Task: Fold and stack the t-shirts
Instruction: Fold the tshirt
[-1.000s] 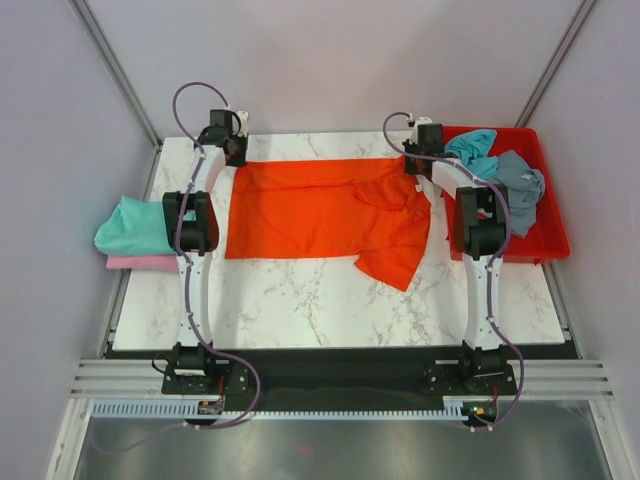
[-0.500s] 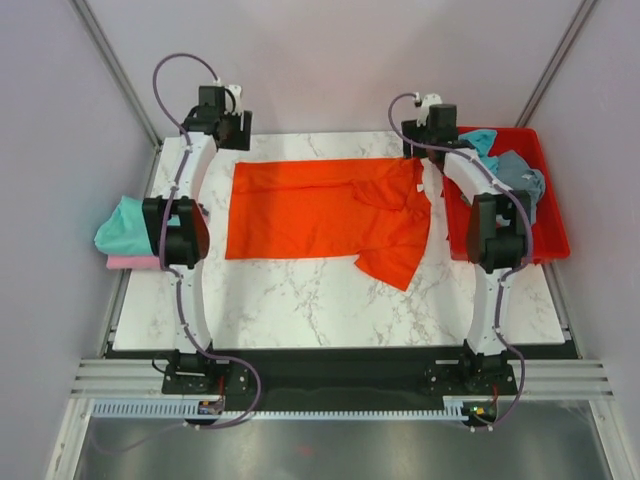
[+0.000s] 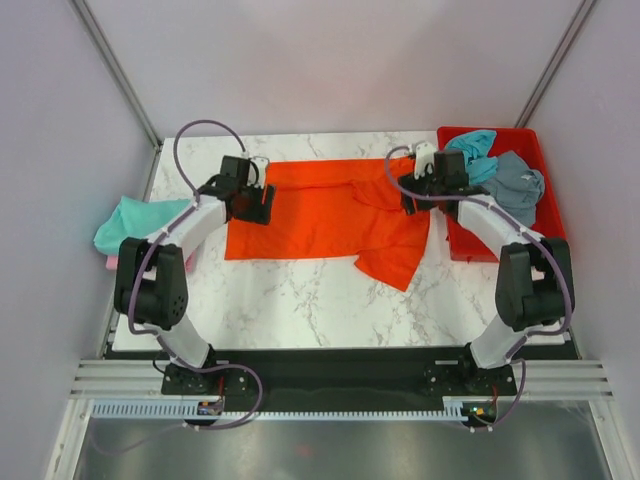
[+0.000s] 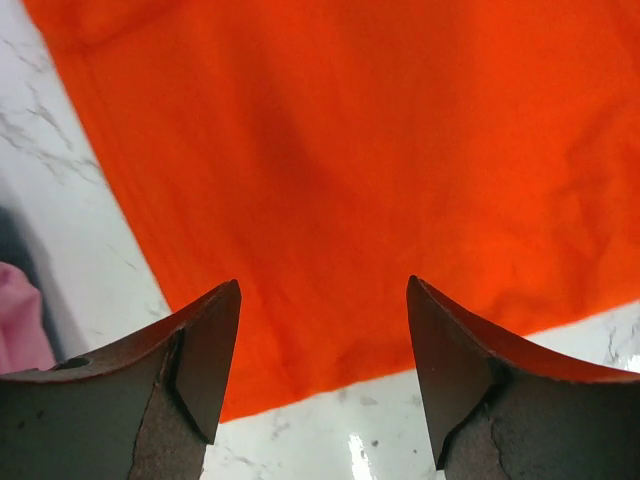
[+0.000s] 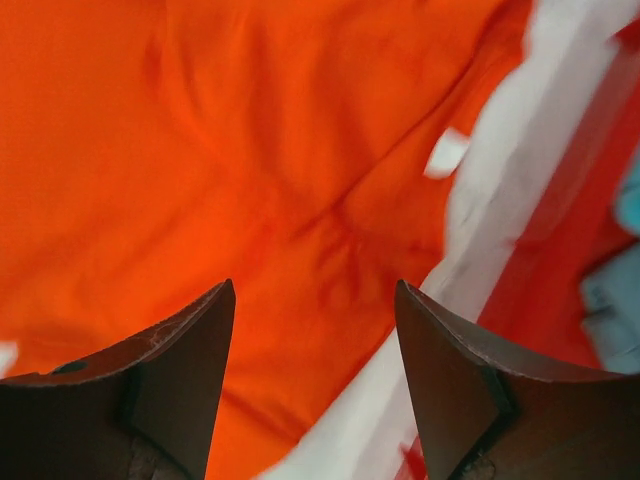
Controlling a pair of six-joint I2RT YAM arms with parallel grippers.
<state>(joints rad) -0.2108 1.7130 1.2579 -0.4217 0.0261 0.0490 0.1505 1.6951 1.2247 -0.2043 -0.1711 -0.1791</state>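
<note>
L gripper (image 4: pixel 323 285), R gripper (image 5: pixel 314 284) splayed over creased orange tee (image 3: pixel 320 210).

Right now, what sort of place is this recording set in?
Probably a lab robot cell: plain grey partition walls, white marble-patterned tabletop on metal rails, rigid red plastic tray.

This looks like a robot lab. Plain pale walls (image 3: pixel 60 100) box in a marble table (image 3: pixel 300 300). The left arm (image 3: pixel 190 228) and right arm (image 3: pixel 495 225) stand by a metal rail (image 3: pixel 100 380) at the near edge.
</note>
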